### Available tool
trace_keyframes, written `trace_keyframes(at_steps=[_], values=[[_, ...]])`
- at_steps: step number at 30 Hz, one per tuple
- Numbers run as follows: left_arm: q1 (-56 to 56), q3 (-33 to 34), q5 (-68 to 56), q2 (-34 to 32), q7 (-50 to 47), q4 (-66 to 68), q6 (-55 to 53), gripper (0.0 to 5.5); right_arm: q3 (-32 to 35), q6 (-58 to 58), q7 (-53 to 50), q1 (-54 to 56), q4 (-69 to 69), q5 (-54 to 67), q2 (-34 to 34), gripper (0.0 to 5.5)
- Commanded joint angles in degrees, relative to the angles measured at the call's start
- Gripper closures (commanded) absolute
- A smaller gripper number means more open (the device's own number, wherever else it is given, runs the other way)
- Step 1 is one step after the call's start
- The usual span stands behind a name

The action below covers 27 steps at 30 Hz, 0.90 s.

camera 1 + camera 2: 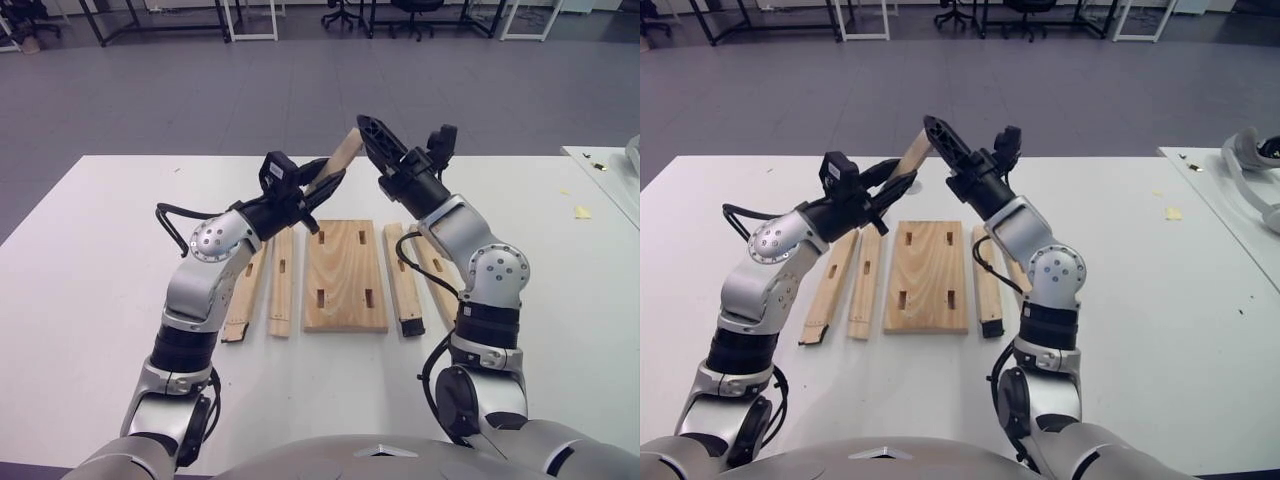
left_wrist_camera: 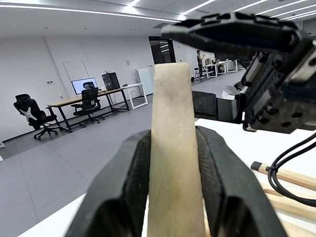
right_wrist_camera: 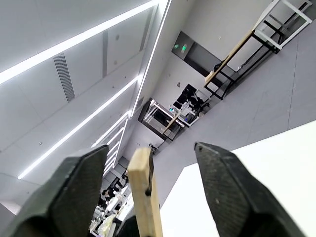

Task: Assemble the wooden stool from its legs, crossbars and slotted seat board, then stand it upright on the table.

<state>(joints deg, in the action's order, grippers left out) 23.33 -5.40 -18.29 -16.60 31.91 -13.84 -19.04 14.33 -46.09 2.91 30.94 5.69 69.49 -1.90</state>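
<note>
Left wrist view showed the left claw (image 2: 173,153) clamped on a wooden bar (image 2: 170,108); the right claw (image 3: 150,153), apart, could twist it by closing off-centre.

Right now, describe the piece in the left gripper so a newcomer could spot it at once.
On the white table, look above the far edge of the slotted seat board. There the left gripper clamps a pale wooden bar. It alone is raised and tilted in the air; the other pieces lie flat beside the board.
</note>
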Motion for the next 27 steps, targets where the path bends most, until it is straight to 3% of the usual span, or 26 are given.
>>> trace_keyframes(at_steps=[1, 11, 17, 22, 25, 27], values=[[1.6, -0.5, 0.8, -0.7, 0.8, -0.2, 0.7, 4.22, -2.2, -0.9, 0.1, -0.9, 0.9, -2.3, 1.5, 3.1], [0.2, -2.0, 3.3, -1.4, 2.0, 0.5, 1.9, 4.22, -2.6, -0.6, 0.4, -0.9, 1.3, -2.4, 1.3, 5.05], [-0.6, -2.3, 5.1, -1.7, 1.0, 2.5, 1.5, 4.22, -2.2, 3.0, -1.3, -2.9, 2.6, -6.3, 1.4, 5.08], [-3.6, -0.2, 4.4, -2.4, 0.0, 3.3, 0.0, 3.15, 0.2, 12.1, 0.8, -17.5, 10.8, -21.0, 9.1, 5.08], [-4.7, 2.1, 4.0, -1.7, -2.1, 3.5, -0.8, 2.63, 3.0, 15.5, 1.3, -24.0, 13.5, -23.6, 10.1, 5.08], [-4.5, 3.4, 4.2, -0.8, -4.0, 4.5, -0.9, 2.57, 2.3, 16.7, 1.8, -26.7, 13.9, -25.1, 9.8, 5.08]])
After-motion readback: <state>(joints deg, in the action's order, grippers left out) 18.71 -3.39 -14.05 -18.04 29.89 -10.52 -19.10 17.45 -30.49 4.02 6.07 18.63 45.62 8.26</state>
